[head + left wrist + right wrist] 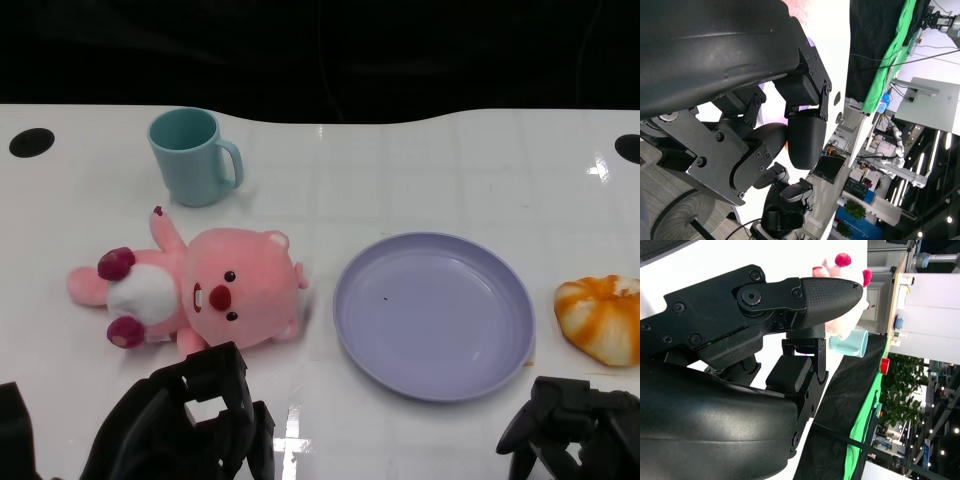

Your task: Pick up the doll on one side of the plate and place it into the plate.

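A pink plush doll (205, 290) lies on its back on the white table, just left of the lavender plate (432, 318), which holds nothing. My left hand (190, 425) hovers at the near edge right below the doll, fingers arched and closed, holding nothing. Its fingers (807, 132) show bent with nothing between them in the left wrist view. My right hand (572, 425) hangs near the front right corner, below the plate's right side, fingers closed and empty. In the right wrist view the doll (842, 267) shows beyond the fingers (825, 295).
A teal mug (192, 156) stands behind the doll at the back left, also seen as the mug (850, 346) in the right wrist view. An orange-and-white round item (603, 318) lies right of the plate. Two dark holes mark the table's far corners.
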Tool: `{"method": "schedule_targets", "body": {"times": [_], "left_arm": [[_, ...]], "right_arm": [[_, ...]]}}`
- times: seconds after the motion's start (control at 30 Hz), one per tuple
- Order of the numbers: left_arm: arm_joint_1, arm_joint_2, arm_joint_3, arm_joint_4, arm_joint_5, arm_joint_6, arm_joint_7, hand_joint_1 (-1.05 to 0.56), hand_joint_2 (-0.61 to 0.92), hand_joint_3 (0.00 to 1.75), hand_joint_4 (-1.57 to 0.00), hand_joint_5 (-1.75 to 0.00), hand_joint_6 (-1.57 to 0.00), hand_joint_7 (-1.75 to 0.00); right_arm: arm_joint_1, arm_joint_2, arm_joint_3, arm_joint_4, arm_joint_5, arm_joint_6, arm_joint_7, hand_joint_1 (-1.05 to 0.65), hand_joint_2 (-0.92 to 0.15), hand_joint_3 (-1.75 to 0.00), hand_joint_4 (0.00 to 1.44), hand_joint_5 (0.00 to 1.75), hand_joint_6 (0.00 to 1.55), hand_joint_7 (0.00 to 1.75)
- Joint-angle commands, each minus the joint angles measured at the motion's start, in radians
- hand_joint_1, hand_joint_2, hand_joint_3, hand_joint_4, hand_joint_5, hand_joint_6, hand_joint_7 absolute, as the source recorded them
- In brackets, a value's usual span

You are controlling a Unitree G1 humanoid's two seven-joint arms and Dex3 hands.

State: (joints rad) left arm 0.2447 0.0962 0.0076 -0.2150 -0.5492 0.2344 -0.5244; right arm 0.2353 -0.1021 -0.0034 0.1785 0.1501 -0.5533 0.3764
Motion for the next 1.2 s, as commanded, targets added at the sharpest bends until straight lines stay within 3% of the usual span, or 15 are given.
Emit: {"method": "schedule_targets", "body": {"times": [0.03,0.9,1.0,1.1,1.2], "left_arm": [[-0.015,0.016,0.008,0.012,0.007,-0.012,-0.015,-0.16,0.43,1.39,-0.9,-1.66,-0.84,-1.48],[-0.017,0.008,0.012,0.014,0.002,-0.007,-0.001,-0.15,0.44,1.34,-0.92,-1.61,-0.85,-1.45],[-0.024,0.005,0.024,0.031,-0.014,-0.021,-0.019,-0.18,0.45,1.23,-0.88,-1.57,-0.81,-1.42],[-0.031,0.004,0.036,0.039,-0.02,-0.04,-0.034,-0.25,0.51,1.0,-0.86,-1.53,-0.79,-1.36],[-0.036,0.001,0.047,0.041,-0.032,-0.048,-0.048,-0.34,0.46,0.96,-0.81,-1.52,-0.75,-1.32]], "right_arm": [[-0.006,-0.011,-0.012,0.003,0.011,-0.006,0.0,-0.94,-0.92,-0.39,0.98,1.38,0.98,1.05],[-0.008,-0.011,-0.012,0.004,0.017,-0.002,0.002,-0.95,-0.92,-0.38,0.99,1.38,0.99,1.06],[-0.008,-0.011,-0.011,0.004,0.023,0.004,0.007,-0.95,-0.92,-0.38,0.98,1.38,0.99,1.06],[-0.007,-0.01,-0.01,-0.002,0.023,0.011,0.005,-0.95,-0.92,-0.38,0.98,1.38,0.99,1.06],[-0.005,-0.01,-0.009,-0.007,0.019,0.013,0.001,-0.96,-0.92,-0.38,0.99,1.38,1.0,1.06]]}}
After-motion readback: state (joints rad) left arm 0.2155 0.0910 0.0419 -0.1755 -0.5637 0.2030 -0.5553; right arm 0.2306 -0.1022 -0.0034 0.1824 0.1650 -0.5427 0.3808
